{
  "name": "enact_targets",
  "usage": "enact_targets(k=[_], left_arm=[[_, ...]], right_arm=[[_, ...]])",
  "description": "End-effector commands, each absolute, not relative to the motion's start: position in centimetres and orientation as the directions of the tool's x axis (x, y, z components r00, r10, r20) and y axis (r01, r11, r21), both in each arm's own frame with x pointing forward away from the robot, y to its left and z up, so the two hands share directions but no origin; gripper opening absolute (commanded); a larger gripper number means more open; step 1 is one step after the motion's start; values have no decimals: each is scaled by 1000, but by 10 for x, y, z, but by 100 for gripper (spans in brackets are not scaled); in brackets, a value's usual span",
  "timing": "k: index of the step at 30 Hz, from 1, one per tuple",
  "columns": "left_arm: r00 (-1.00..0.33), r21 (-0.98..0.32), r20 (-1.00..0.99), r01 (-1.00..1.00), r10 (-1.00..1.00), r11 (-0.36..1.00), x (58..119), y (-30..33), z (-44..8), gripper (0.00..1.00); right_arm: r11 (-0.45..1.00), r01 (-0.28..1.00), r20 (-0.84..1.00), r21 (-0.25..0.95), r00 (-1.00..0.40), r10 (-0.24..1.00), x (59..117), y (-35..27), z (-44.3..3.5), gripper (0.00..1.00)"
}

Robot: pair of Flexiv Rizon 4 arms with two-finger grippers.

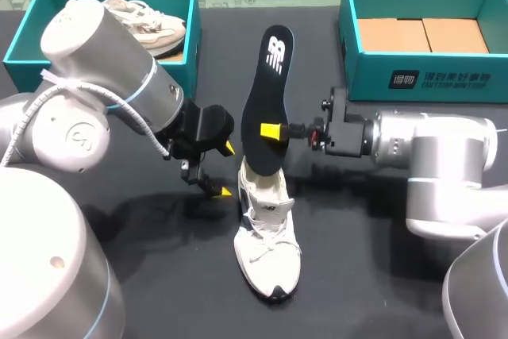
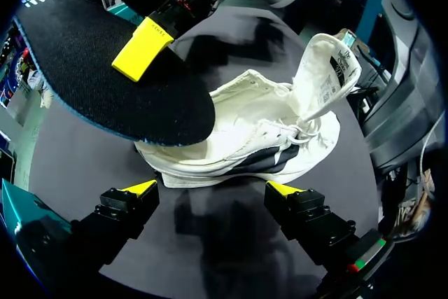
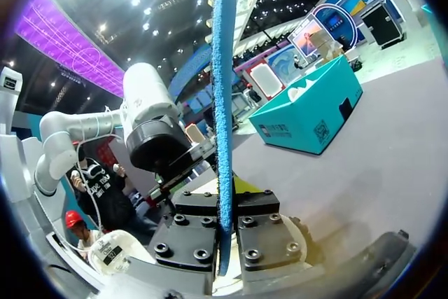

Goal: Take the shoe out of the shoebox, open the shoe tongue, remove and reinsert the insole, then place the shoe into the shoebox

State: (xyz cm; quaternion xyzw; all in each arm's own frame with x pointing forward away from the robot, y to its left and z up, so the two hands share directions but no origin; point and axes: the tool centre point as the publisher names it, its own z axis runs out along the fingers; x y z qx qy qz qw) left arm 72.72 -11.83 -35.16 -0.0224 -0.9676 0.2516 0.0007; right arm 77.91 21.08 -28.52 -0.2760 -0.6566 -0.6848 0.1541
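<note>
Two-arm station seen from above and from both wrists. The black foam insole point(image 1: 266, 93) with a blue underside stands nearly upright on its edge between the two teal boxes, clear of the dark desk point(image 1: 357, 275); the right hand point(image 1: 270, 131) is clamped on it from both faces about a third of the way up, as the right wrist view confirms, with the insole point(image 3: 224, 103) pinched between the finger blocks of that hand point(image 3: 224, 236). The insole's lower end hangs over the opening of the white lace-up sneaker point(image 1: 268, 252); whether it touches the shoe cannot be told. The sneaker rests on its sole on the desk between the arms, toe toward the near edge; its white tongue point(image 2: 325, 68) is lifted up and back. The left hand point(image 1: 227, 170) is spread wide and holds nothing; it sits just beside the sneaker's heel end, the shoe point(image 2: 266, 138) lying ahead of its fingers. The teal cardboard shoebox at far left point(image 1: 193, 37) contains a second pale sneaker point(image 1: 151, 25); the teal shoebox at far right point(image 1: 444, 77) shows brown cardboard inside.
</note>
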Motion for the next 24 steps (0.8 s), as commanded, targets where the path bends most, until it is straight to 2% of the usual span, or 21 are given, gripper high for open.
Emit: enact_targets(k=[1, 13, 24], left_arm=[[-999, -485, -12, 43, 43, 874, 726, -118, -351, 100], [-999, -485, -12, 43, 43, 874, 726, -118, -351, 100], [-999, -485, -12, 43, 43, 874, 726, -118, -351, 100]], right_arm=[[-104, 566, 576, 818, -801, 167, 775, 214, -287, 0], [-108, 544, 554, 832, -805, 210, 767, 218, -297, 0], [-90, 578, 585, 811, -795, 164, 757, 216, -310, 0]])
